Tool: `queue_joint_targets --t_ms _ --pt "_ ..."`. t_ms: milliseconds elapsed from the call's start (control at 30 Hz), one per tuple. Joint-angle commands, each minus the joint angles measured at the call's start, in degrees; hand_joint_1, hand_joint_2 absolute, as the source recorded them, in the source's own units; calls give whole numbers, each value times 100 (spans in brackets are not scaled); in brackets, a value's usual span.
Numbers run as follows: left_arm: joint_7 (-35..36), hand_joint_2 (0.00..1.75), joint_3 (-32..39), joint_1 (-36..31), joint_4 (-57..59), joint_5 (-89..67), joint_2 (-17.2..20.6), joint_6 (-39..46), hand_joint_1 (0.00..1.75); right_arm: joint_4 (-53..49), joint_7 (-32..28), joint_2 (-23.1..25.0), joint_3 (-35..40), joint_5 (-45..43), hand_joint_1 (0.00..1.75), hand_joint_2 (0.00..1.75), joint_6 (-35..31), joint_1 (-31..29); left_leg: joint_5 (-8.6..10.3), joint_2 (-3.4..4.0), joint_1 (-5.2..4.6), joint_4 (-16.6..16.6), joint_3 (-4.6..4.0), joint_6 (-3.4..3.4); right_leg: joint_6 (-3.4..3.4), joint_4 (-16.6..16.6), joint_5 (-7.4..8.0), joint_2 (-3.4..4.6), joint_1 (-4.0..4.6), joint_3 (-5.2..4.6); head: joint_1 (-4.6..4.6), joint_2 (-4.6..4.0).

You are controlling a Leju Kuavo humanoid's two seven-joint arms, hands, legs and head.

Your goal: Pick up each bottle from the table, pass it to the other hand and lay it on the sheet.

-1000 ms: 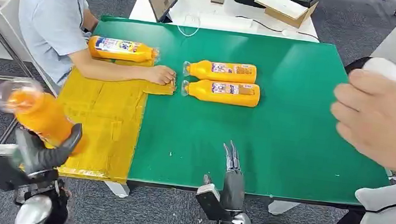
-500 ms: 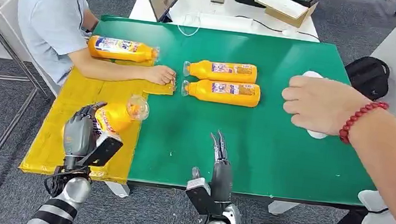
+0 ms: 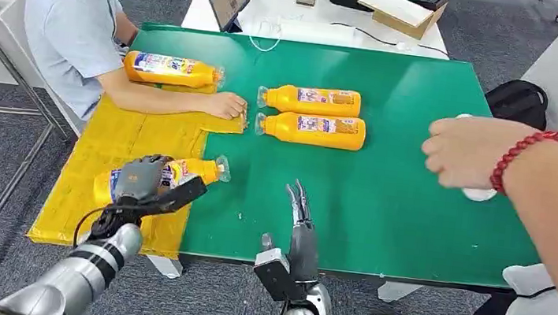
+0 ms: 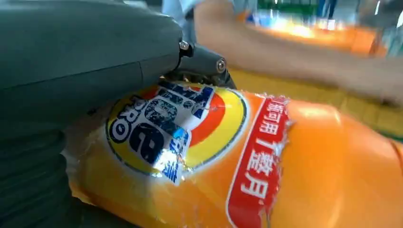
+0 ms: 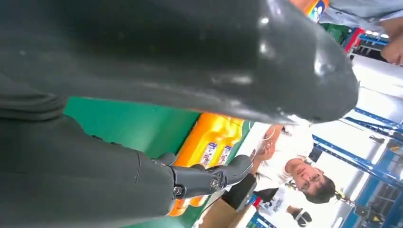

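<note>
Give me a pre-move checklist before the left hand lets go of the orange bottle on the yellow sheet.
1. The orange plastic bottle in the left hand lies on its side over the yellow sheet: ok, though its cap end reaches past the sheet's edge onto the green table.
2. Bottle resting fully on the sheet, not hanging above it: cannot tell.
3. Right hand empty, fingers apart, clear of the bottle: ok.
4. Seated person's hand on the sheet's far corner, away from the drop spot: ok.
5. Two orange bottles side by side on the green table, unobstructed: ok.
6. Standing person's hand with the red bracelet over the table's right side: not ok.
</note>
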Motion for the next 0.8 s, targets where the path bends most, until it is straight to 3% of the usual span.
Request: queue_joint_targets --t_ms 33,67,100,133,200,233,367,433,533,567,667,800 --pt "64 175 -283 -182 1007 -17 147 -333 159 286 9 -66 -6 -20 0 0 35 -163 2 12 5 -10 26 -10 -14 -8 6 9 6 21 -2 0" --pt "64 175 -283 -182 1007 -17 147 -333 159 286 9 -66 -6 -20 0 0 35 -163 1 14 1 -10 26 -8 -10 -4 6 13 2 18 0 0" --pt "144 175 -331 -171 953 -75 158 -457 17 293 9 -57 -16 -2 0 0 35 -166 1 11 2 -9 23 -6 -8 -3 6 11 3 16 0 0" --pt "156 175 -357 -154 917 -100 156 -513 0 276 9 -56 -23 0 0 0 43 -156 2 20 8 -9 26 -11 -14 -6 10 17 9 17 0 0" --pt "-191 175 -220 -73 741 201 100 -898 0 254 9 -72 -24 26 0 0 21 -134 4 6 0 -9 34 -9 -7 0 3 5 0 27 0 0" --pt "-333 0 -180 -50 678 315 84 -1032 0 255 9 -83 -19 28 0 0 5 -130 7 9 5 -12 36 -13 -13 -6 7 6 6 31 0 0" --pt "-1257 0 -115 210 -62 1288 124 -2024 0 204 9 -199 94 34 0 0 -94 -96 5 10 4 -10 52 -12 -11 -5 5 8 5 48 0 0" --pt "-1914 0 -170 513 -707 1752 140 -1399 0 84 9 -240 116 122 0 0 -177 -88 8 -5 3 -10 57 -13 -12 -6 5 -6 3 56 0 0" --pt "-2739 0 225 881 -1444 2913 -85 -1168 0 -55 9 -225 8 124 0 0 -177 -83 11 -35 1 -9 57 -10 -9 -5 2 -38 1 65 2 0" --pt "-2954 175 345 1069 -1876 3449 -143 -1333 0 -54 9 -227 26 122 0 0 -177 -97 6 -23 2 -5 55 -8 -3 -3 -2 -26 2 61 -2 0" --pt "-3457 175 651 1556 -3135 4245 -343 -522 0 25 9 -216 38 174 0 0 -177 -114 10 -9 0 -1 36 -4 -9 2 2 -33 1 38 4 0" --pt "-3609 175 728 1960 -4787 5512 -480 -43 0 357 9 -193 -494 1338 0 0 -177 -267 1 -12 8 15 10 -7 -12 7 -6 -36 10 15 2 0"
